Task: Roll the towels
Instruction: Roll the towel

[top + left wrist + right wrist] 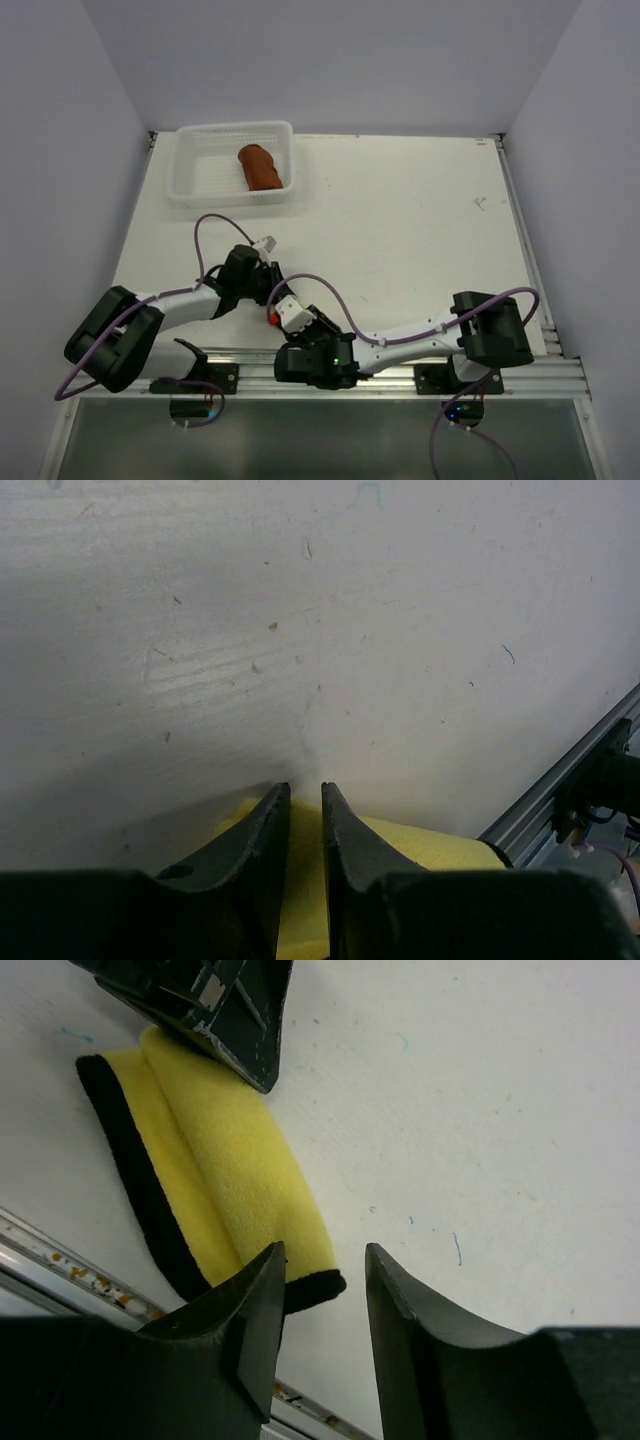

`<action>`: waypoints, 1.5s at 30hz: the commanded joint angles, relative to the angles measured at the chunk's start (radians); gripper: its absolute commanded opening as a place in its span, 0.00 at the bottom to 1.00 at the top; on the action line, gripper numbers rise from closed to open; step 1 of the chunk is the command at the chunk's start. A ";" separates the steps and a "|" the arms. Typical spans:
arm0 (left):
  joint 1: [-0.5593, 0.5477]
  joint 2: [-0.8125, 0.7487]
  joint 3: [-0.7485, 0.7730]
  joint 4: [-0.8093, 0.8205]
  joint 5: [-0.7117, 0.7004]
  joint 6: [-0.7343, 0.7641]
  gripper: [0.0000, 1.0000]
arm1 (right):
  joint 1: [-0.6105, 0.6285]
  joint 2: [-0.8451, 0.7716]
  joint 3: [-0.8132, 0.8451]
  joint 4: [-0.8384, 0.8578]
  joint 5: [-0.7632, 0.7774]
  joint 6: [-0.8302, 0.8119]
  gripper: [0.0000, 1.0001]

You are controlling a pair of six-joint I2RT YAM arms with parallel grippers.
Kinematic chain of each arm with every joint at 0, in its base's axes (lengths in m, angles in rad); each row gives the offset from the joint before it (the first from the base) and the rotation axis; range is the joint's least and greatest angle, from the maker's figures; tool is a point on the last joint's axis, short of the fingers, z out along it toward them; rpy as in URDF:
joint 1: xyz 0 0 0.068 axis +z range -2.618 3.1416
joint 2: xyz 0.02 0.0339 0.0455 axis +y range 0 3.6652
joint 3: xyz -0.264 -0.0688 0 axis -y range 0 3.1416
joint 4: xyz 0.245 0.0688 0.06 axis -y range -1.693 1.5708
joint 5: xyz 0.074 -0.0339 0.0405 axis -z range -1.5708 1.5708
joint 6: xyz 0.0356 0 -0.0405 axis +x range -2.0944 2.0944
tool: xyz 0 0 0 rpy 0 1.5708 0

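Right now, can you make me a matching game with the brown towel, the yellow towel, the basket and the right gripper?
1 brown towel
2 yellow towel
3 basket
4 right gripper

A jaws open
B white mesh, far left of the table
C lying on the table by the near rail
D rolled up, in the basket

Pairs: 1-D, 2-C, 3-B, 4-A

In the top view you get bright, even, diffuse light: the white table [400, 230] shows only soft shadows under the arms. From the left wrist, a pale sheen lies across the table, and the left gripper's fingers [250, 860] are near-black and soft-edged, with a dim shadow ahead. From the right wrist, the yellow towel [230, 1180] is sharp and vivid; the right gripper's fingers [240, 1330] blur slightly.
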 commanded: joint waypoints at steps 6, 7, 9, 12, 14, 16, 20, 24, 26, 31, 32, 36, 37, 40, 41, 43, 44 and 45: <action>0.002 0.039 -0.052 -0.079 -0.119 0.023 0.24 | -0.045 -0.158 -0.079 0.120 -0.135 -0.008 0.46; 0.002 0.036 -0.052 -0.081 -0.121 0.021 0.24 | -0.051 -0.166 -0.083 0.122 -0.149 -0.008 0.46; 0.002 0.036 -0.056 -0.079 -0.121 0.023 0.23 | -0.096 -0.195 -0.112 0.163 -0.221 -0.008 0.46; 0.001 0.022 -0.061 -0.084 -0.138 0.024 0.23 | -0.213 -0.288 -0.178 0.292 -0.452 -0.012 0.45; 0.002 0.011 -0.065 -0.082 -0.145 0.024 0.23 | -0.311 -0.316 -0.175 0.323 -0.653 -0.032 0.46; 0.002 0.007 -0.070 -0.078 -0.147 0.024 0.23 | -0.363 -0.310 -0.159 0.318 -0.753 -0.043 0.49; 0.002 0.008 -0.075 -0.070 -0.151 0.023 0.23 | -0.480 -0.229 -0.135 0.324 -0.957 -0.057 0.53; 0.002 0.008 -0.081 -0.058 -0.150 0.020 0.22 | -0.520 -0.138 -0.130 0.359 -1.069 -0.057 0.54; 0.002 0.008 -0.082 -0.059 -0.151 0.020 0.22 | -0.523 -0.115 -0.136 0.395 -1.101 -0.054 0.54; 0.002 0.002 -0.081 -0.064 -0.151 0.024 0.22 | -0.523 -0.078 -0.155 0.444 -1.146 -0.026 0.54; 0.002 0.001 -0.081 -0.064 -0.151 0.026 0.22 | -0.523 -0.075 -0.159 0.444 -1.146 -0.026 0.54; 0.002 -0.001 -0.081 -0.065 -0.153 0.027 0.22 | -0.523 -0.065 -0.182 0.471 -1.157 -0.020 0.48; 0.002 -0.001 -0.079 -0.065 -0.153 0.030 0.22 | -0.522 -0.060 -0.185 0.471 -1.157 -0.020 0.45; 0.002 0.001 -0.070 -0.068 -0.154 0.040 0.22 | -0.523 -0.055 -0.202 0.474 -1.142 -0.028 0.32; 0.002 -0.001 -0.061 -0.070 -0.156 0.043 0.22 | -0.523 -0.052 -0.210 0.473 -1.135 -0.032 0.29; 0.002 -0.001 -0.050 -0.081 -0.161 0.050 0.22 | -0.523 -0.048 -0.214 0.467 -1.119 -0.044 0.21; 0.002 -0.001 -0.033 -0.084 -0.162 0.053 0.22 | -0.522 -0.048 -0.219 0.465 -1.100 -0.047 0.19; 0.002 0.002 -0.024 -0.093 -0.165 0.056 0.23 | -0.523 -0.049 -0.222 0.464 -1.089 -0.055 0.16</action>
